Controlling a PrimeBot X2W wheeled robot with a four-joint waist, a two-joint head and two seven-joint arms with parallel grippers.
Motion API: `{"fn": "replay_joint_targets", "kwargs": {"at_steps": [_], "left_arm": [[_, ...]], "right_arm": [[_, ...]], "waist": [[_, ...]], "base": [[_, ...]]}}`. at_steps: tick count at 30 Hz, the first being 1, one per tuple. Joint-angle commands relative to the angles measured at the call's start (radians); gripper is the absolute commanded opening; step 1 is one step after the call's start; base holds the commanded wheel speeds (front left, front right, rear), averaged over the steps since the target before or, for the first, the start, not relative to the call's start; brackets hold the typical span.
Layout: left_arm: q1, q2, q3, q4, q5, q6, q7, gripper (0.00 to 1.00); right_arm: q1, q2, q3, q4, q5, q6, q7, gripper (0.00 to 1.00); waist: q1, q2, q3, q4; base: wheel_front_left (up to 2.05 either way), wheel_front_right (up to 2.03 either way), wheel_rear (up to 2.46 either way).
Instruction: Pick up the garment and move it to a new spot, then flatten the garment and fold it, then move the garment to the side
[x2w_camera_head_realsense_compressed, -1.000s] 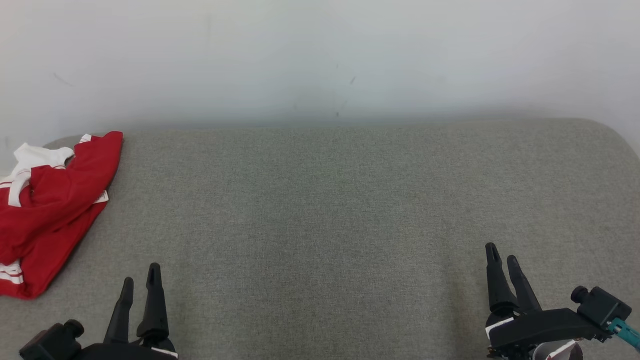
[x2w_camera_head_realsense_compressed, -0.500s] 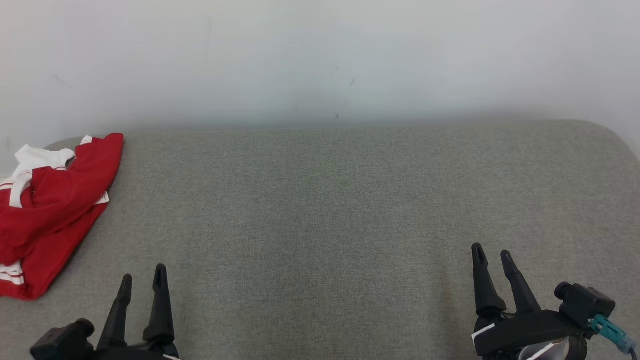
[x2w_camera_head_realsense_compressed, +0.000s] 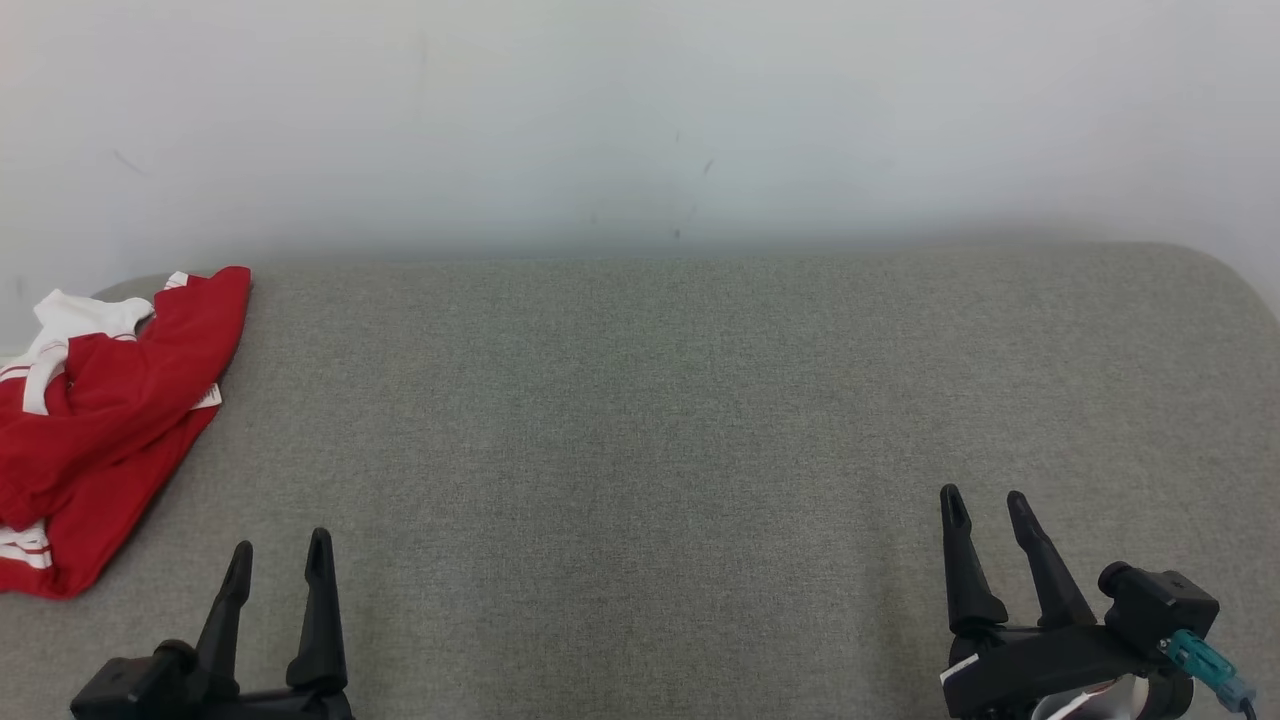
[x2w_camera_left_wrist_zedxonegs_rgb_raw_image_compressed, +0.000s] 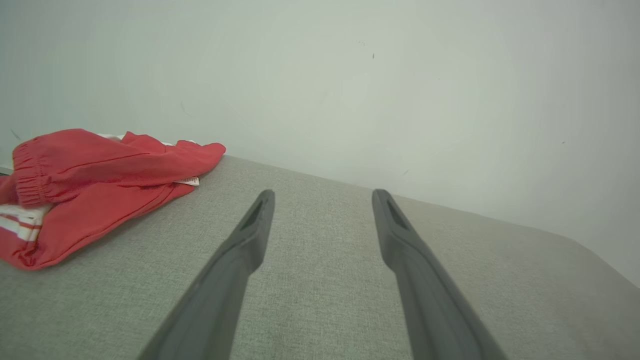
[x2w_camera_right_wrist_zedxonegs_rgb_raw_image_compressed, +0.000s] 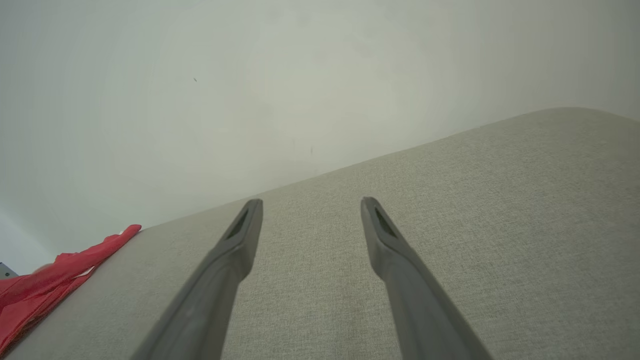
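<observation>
A wide grey fabric surface (x2w_camera_head_realsense_compressed: 640, 420) stretches out before me, backed by a plain pale wall (x2w_camera_head_realsense_compressed: 640, 110). The garment (x2w_camera_head_realsense_compressed: 100, 420), red with white trim and thin stripes, lies crumpled in a loose heap at the far left end of the surface, close to the wall, and part of it runs off the left edge of my head view. A small white label (x2w_camera_head_realsense_compressed: 205, 397) pokes out along its right side. My left pincer (x2w_camera_head_realsense_compressed: 280, 545) sits low at the near left, its two dark fingers spread apart and holding nothing. The garment is ahead and to its left, near but not touching. My right pincer (x2w_camera_head_realsense_compressed: 984, 495) is at the near right, likewise spread wide and holding nothing, well apart from the garment. I judge the task to be at its very start, with the garment not yet picked up. To do this well I would send my left pincer, much the nearer one, forward and leftward, and come down on a raised fold, not a flat patch, so the fingers close around real thickness. In my left wrist view the gathered waistband (x2w_camera_left_wrist_zedxonegs_rgb_raw_image_compressed: 25, 175) forms a thick ridge at the heap's left, a likely place to grip. I should pinch deep, lift until the cloth hangs free, and only then carry it toward the open middle, where there is room to spread it
</observation>
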Motion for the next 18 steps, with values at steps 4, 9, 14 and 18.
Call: {"fn": "replay_joint_targets", "kwargs": {"at_steps": [4, 9, 14, 18], "left_arm": [[0.012, 0.011, 0.002, -0.021, 0.054, 0.005, -0.017, 1.00], [0.020, 0.015, -0.002, -0.029, 0.094, 0.002, -0.029, 1.00], [0.028, 0.020, -0.005, -0.040, 0.130, -0.002, -0.040, 1.00], [0.032, 0.019, -0.004, -0.043, 0.150, -0.004, -0.046, 1.00]], "right_arm": [[-0.002, -0.003, -0.012, -0.009, -0.058, -0.001, -0.017, 1.00], [0.002, -0.003, -0.019, -0.011, -0.107, -0.001, -0.029, 1.00], [0.004, -0.003, -0.019, -0.012, -0.146, -0.002, -0.039, 1.00], [0.004, -0.003, -0.015, -0.011, -0.166, -0.002, -0.045, 1.00]], "waist": [[0.0000, -0.0001, 0.000, 0.001], [0.0000, -0.0001, -0.001, 0.002], [0.0000, -0.0001, -0.001, 0.003], [0.0000, -0.0001, -0.001, 0.003]], "base": [[0.00, 0.00, 0.00], [0.00, 0.00, 0.00], [0.00, 0.00, 0.00], [0.00, 0.00, 0.00]]}}
